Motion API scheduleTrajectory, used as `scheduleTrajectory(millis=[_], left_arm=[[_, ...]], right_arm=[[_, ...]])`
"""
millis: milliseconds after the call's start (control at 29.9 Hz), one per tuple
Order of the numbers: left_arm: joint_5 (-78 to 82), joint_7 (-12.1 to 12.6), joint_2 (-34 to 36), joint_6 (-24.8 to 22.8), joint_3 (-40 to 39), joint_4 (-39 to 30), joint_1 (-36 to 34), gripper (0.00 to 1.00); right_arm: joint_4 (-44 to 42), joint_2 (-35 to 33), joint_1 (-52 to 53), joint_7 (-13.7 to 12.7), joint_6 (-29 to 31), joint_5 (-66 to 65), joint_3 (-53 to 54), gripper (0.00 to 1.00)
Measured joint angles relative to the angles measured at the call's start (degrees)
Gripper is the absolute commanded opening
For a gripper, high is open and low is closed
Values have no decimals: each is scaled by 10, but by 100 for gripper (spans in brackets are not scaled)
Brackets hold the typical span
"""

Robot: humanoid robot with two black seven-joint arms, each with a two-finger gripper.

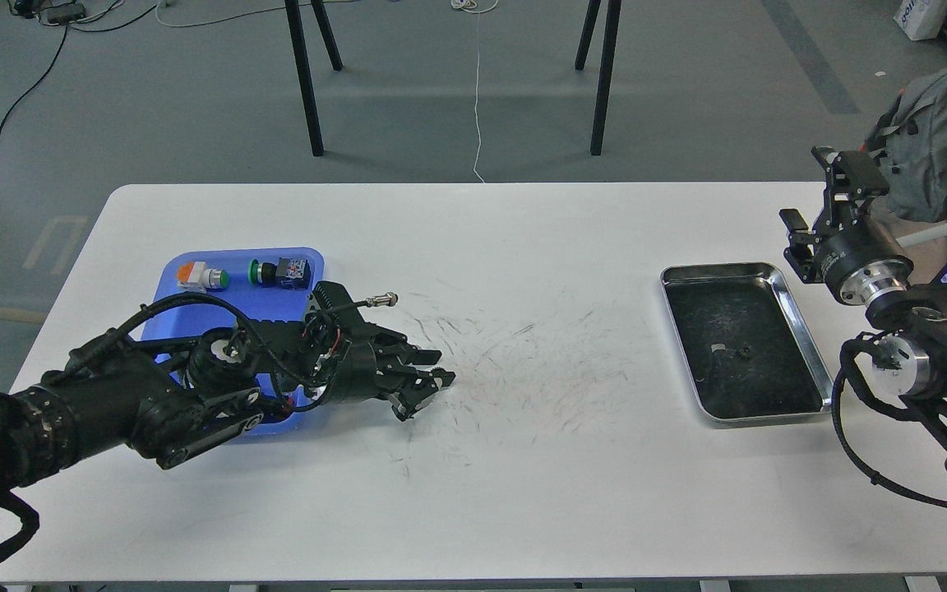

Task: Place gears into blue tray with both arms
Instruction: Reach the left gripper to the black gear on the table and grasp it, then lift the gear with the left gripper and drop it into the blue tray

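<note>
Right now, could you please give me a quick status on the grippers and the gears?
Left gripper open, empty, just right of blue tray. Right gripper by silver tray, state unclear. No gear in silver tray. Path clear.

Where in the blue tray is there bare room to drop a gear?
The blue tray's far edge is crowded by two push-button switches. A bare strip of floor lies just behind them toward me, but the left arm covers most of the near half. The white table is bare between the left gripper and the silver tray.
</note>
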Motion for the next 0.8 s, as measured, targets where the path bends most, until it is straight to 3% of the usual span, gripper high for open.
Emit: scheduleTrajectory(millis=[535, 802], left_arm=[[0, 0, 3, 0, 0, 4, 6, 14], [-2, 0, 18, 0, -12, 4, -4, 12]], right_arm=[[-2, 0, 1, 0, -1, 0, -9, 97], [-3, 0, 2, 0, -1, -1, -17, 97]])
